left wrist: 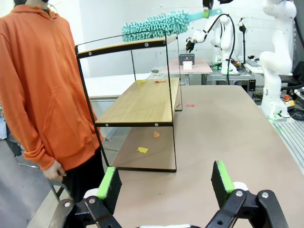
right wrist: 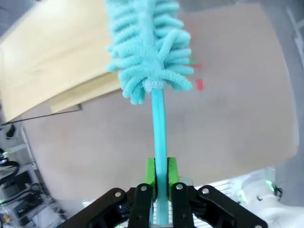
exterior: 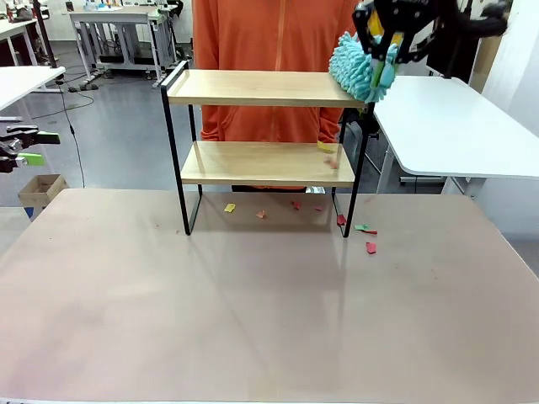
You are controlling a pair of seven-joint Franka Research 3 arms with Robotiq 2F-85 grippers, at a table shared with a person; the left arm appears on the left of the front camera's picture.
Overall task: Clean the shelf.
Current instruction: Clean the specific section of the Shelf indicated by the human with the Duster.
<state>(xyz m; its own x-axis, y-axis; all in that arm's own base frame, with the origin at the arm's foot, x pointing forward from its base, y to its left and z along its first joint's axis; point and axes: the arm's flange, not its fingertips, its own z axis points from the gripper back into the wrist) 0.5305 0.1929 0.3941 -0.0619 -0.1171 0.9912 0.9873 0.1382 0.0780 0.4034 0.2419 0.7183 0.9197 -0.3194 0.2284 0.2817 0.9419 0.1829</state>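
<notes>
**Right pincer clamped on duster at shelf top**

Right gripper (right wrist: pixel 160 167): green pads (right wrist: pixel 150 171) are pressed together on the slim teal plastic handle of a fluffy teal chenille duster (right wrist: pixel 147 47). Just beyond the pincer, the duster head is seen over the nearest end of the top board of the two-tier shelf (exterior: pixel 261 87), made of light wood in a thin black metal frame. Below the pincer, coloured paper scraps (exterior: pixel 370 247) are scattered on the pinkish-brown table (exterior: pixel 253 337).

Left gripper (left wrist: pixel 166 183): jaws are held wide apart with nothing between them. The shelf is well ahead of it.
</notes>
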